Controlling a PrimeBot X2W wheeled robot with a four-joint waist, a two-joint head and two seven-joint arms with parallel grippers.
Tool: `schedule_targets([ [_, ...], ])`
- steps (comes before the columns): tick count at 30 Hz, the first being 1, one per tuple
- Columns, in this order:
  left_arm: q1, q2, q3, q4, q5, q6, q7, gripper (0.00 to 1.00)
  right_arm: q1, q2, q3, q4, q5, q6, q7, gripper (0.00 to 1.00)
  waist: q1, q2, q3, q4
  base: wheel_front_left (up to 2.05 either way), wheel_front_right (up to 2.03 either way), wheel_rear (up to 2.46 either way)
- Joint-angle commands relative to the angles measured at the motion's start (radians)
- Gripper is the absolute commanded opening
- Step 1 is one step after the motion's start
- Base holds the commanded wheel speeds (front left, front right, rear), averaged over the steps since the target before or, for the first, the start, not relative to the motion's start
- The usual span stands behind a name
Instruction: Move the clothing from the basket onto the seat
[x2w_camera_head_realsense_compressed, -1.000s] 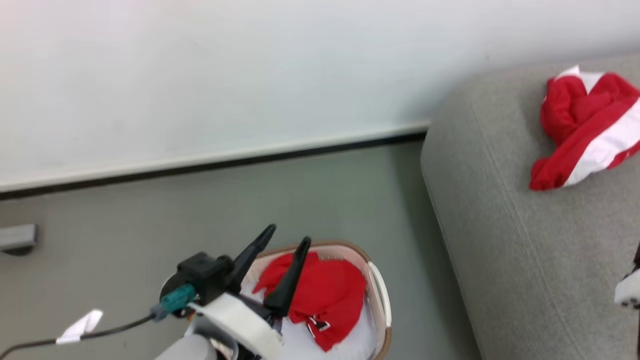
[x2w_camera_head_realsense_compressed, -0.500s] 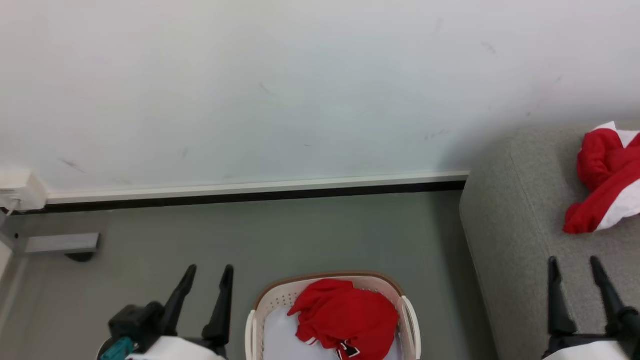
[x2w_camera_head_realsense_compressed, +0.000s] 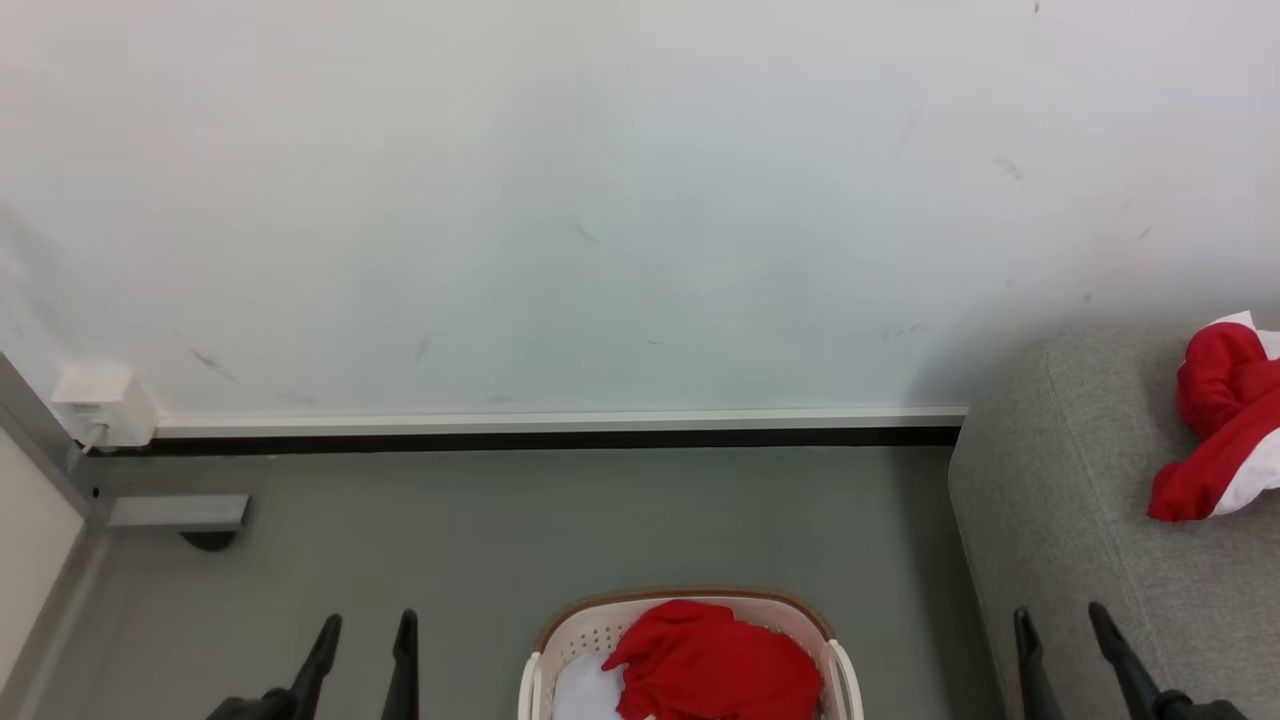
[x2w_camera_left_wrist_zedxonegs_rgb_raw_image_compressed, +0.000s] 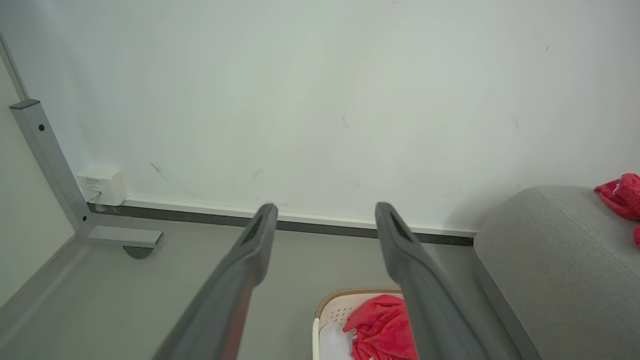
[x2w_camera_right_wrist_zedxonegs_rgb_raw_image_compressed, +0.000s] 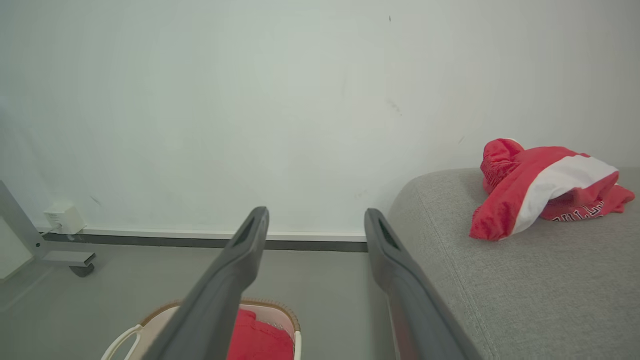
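Here, crumpled red clothing (x2w_camera_head_realsense_compressed: 720, 665) in basket (x2w_camera_head_realsense_compressed: 580, 632)

The grey floor (x2w_camera_head_realsense_compressed: 500, 540) bears the basket (x2w_camera_head_realsense_compressed: 585, 640); the seat (x2w_camera_head_realsense_compressed: 1060, 520) bears red clothing (x2w_camera_head_realsense_compressed: 1200, 480).

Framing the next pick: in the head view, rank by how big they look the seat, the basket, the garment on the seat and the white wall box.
Largest to smallest:
1. seat
2. basket
3. garment on the seat
4. white wall box
The first three run off the frame edge, so this ranks only what shows.
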Motion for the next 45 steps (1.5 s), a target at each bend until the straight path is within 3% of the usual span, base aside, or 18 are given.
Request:
schedule_targets([
  [1,0.021,-0.012,0.02,0.006,0.026,-0.011,0.0,1.0,0.021,-0.004,0.01,0.012,0.015,-0.003,0.001,1.0,0.0001,-0.0001,-0.005,0.0,0.0,0.0,0.0],
  [15,0.019,-0.09,0.135,0.056,0.116,-0.115,0.0,1.0,0.0,-0.004,0.022,0.027,0.016,-0.003,0.001,1.0,0.0001,-0.0001,-0.008,-0.009,0.0,0.0,0.0],
  [28,-0.001,-0.118,0.171,0.066,0.162,-0.154,-0.001,1.0,-0.026,-0.004,0.018,0.015,0.005,-0.003,0.001,1.0,0.0001,-0.0001,0.015,-0.051,0.0,0.0,0.0],
  [36,-0.065,-0.125,0.132,0.085,0.179,-0.172,0.0,1.0,-0.055,-0.004,-0.013,-0.009,-0.022,-0.003,0.001,1.0,0.0001,-0.0001,0.069,-0.119,0.0,0.0,0.0],
  [45,-0.342,-0.103,-0.026,0.225,0.221,-0.183,0.038,1.0,-0.166,-0.004,-0.074,-0.109,-0.033,-0.003,0.001,1.0,0.0001,-0.0001,0.322,-0.201,0.0,0.0,0.0],
])
